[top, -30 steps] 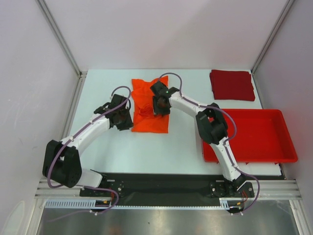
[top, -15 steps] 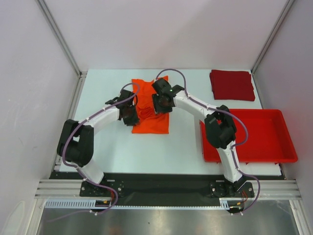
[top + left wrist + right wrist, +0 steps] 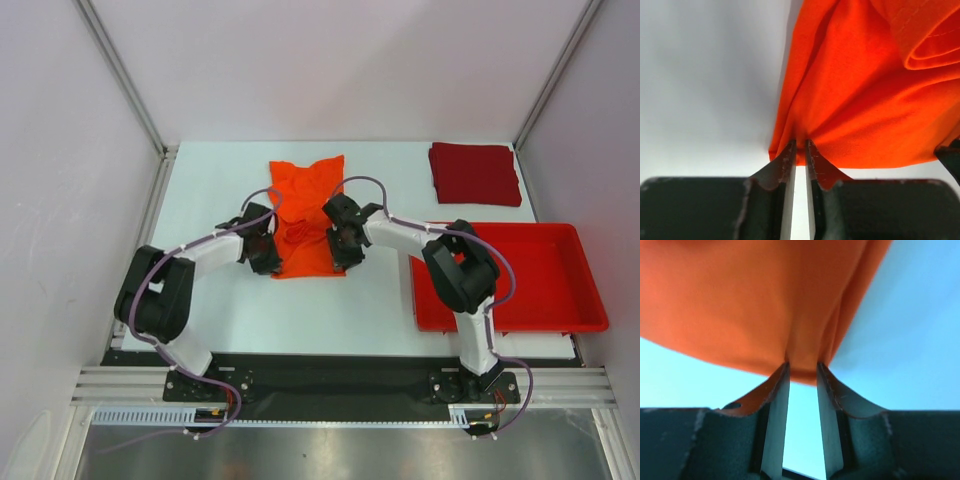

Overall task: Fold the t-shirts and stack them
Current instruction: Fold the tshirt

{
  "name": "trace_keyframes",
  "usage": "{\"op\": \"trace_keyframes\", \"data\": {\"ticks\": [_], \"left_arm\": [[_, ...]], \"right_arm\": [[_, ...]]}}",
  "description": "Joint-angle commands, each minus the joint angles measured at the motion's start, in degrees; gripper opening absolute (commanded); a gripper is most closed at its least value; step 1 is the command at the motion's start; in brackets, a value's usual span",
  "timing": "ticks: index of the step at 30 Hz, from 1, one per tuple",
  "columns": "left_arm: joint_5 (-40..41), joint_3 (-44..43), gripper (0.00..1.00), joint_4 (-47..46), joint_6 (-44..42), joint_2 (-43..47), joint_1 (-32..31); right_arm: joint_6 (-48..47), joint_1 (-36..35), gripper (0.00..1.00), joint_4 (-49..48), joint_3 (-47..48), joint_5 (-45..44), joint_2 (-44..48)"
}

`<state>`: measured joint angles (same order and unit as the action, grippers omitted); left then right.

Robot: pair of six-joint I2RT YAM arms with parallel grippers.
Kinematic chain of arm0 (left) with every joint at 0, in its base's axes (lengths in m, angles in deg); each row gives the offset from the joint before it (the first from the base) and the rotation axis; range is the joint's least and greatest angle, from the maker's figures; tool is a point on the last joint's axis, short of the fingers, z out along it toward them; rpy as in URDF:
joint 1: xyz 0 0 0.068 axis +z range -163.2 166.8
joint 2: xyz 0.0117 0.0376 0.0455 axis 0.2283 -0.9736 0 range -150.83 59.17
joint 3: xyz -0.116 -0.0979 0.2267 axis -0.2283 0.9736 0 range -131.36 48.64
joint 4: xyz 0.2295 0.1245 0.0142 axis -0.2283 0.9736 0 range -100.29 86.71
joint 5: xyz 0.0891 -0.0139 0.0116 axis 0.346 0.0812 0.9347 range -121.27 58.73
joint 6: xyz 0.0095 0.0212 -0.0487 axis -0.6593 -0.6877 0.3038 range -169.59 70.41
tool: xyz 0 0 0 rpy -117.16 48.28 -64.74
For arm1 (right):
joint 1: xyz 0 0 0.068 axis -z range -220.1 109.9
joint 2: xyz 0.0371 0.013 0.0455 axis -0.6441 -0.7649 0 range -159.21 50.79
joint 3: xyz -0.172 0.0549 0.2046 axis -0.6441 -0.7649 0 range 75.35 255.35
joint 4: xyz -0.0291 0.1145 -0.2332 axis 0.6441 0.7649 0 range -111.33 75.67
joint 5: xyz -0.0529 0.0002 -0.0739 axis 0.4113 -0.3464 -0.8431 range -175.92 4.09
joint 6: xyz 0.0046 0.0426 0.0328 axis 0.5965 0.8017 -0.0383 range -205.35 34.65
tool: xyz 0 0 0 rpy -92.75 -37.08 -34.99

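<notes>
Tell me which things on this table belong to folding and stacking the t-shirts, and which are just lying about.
Part of the job: orange t-shirt, its near edge pinched by the left gripper and the right gripper; dark red t-shirt, folded at the far right.
Just lying about: red tray, right side.

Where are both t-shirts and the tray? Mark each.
orange t-shirt (image 3: 312, 190), top external view, upper middle.
dark red t-shirt (image 3: 475, 173), top external view, centre.
red tray (image 3: 545, 280), top external view, bare floor.
</notes>
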<state>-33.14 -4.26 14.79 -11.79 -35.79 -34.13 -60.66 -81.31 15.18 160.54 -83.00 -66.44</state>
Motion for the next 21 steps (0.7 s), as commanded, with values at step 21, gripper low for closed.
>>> {"op": "trace_keyframes", "data": {"ticks": [21], "left_arm": [[2.3, -17.8, 0.25, 8.3, -4.7, 0.1, -1.1]], "right_arm": [[-3.2, 5.7, 0.39, 1.6, 15.2, 3.0, 0.8]]}}
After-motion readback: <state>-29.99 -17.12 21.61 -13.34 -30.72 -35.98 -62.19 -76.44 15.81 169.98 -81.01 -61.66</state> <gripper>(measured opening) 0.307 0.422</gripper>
